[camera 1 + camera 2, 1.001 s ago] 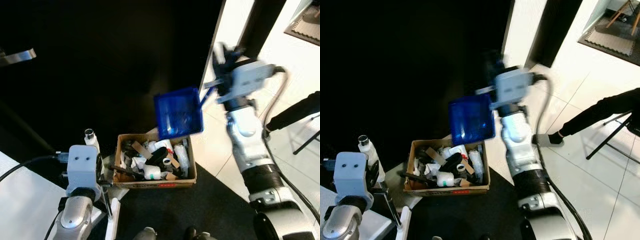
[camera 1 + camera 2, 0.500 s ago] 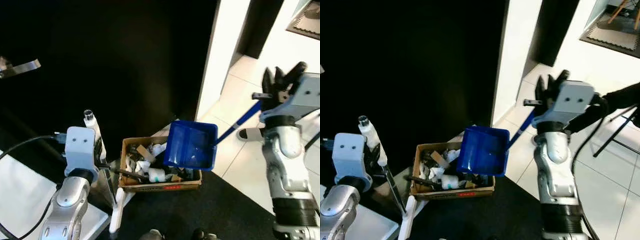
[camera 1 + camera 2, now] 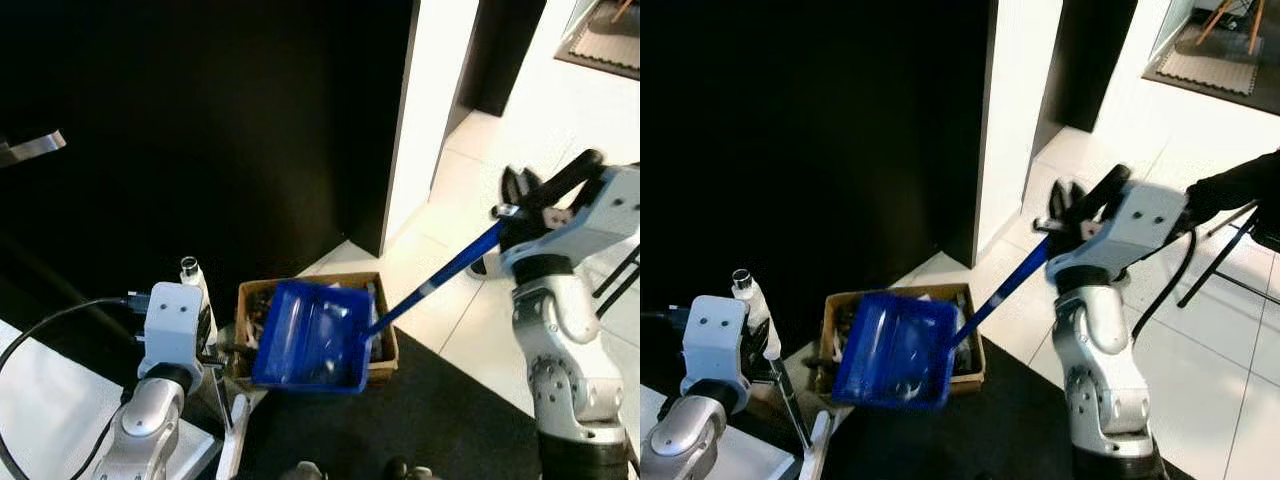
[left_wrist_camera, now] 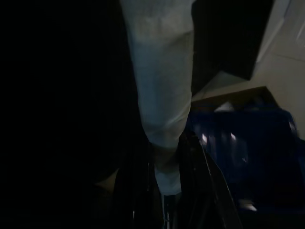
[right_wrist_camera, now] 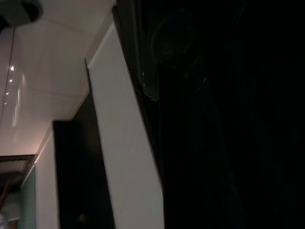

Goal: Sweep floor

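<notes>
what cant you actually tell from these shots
- Contents of the brown cardboard box: covered by the blue plastic dustpan, eye views.
- Right pincer fingers on the dustpan's blue pole: blurred; its wrist view is mostly dark.

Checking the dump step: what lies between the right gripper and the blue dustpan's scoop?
In the left eye view, only the dustpan's long blue handle, running from the right gripper down to the blue dustpan, which sits over the cardboard box. White floor tile lies beneath.
</notes>
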Controlling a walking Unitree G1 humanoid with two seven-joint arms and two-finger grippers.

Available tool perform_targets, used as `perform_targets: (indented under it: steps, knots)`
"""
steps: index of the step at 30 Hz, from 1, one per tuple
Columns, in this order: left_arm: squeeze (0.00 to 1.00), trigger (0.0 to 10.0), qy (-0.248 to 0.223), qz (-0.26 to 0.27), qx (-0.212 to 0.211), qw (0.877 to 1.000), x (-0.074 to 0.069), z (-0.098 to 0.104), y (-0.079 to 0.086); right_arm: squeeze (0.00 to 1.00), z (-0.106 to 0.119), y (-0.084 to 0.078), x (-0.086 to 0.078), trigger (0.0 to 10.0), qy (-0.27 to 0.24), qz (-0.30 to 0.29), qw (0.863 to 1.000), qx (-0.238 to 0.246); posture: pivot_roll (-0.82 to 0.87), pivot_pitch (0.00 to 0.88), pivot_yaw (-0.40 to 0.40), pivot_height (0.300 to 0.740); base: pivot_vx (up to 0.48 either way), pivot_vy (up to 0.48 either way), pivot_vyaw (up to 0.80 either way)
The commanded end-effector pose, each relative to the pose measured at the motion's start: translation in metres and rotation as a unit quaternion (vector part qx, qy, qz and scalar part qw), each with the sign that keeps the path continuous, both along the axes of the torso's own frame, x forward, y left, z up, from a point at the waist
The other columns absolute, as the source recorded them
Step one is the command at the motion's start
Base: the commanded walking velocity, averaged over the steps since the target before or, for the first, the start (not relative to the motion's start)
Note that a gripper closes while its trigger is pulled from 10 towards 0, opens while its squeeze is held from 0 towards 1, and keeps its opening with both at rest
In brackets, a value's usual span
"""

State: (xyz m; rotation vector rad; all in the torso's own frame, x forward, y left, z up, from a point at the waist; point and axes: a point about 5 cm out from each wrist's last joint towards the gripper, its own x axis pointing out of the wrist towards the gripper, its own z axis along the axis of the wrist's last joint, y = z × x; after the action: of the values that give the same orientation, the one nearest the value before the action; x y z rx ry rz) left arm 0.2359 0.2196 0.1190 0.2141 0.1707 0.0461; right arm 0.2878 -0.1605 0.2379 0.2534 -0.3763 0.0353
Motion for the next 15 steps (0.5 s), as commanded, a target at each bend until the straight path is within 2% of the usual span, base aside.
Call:
perform_targets:
  steps: [1,4,11,15]
  knots:
    - [0.00,10.0,0.004,0.025,0.024,0.999,-0.005,-0.004,0.012,0.00,0.007,0.004,-0.012,10.0,-0.016,0.008,1.000,-0.015,0.08,0.168,0.075,0.740,0.000,0.000,0.00]
    - [0.00,10.0,0.007,0.031,0.031,0.999,-0.007,-0.008,0.016,0.00,-0.001,0.010,-0.023,10.0,0.006,0.020,1.000,-0.020,0.07,0.171,0.073,0.740,0.000,0.000,0.00]
    - [0.00,10.0,0.011,0.033,0.036,0.999,-0.009,-0.012,0.018,0.00,-0.006,0.015,-0.032,10.0,0.024,0.032,0.999,-0.028,0.07,0.173,0.072,0.740,0.000,0.000,0.00]
    - [0.00,10.0,0.013,0.031,0.038,0.999,-0.010,-0.015,0.018,0.00,-0.024,0.019,-0.038,10.0,0.050,0.030,0.997,-0.041,0.07,0.173,0.075,0.740,0.000,0.000,0.00]
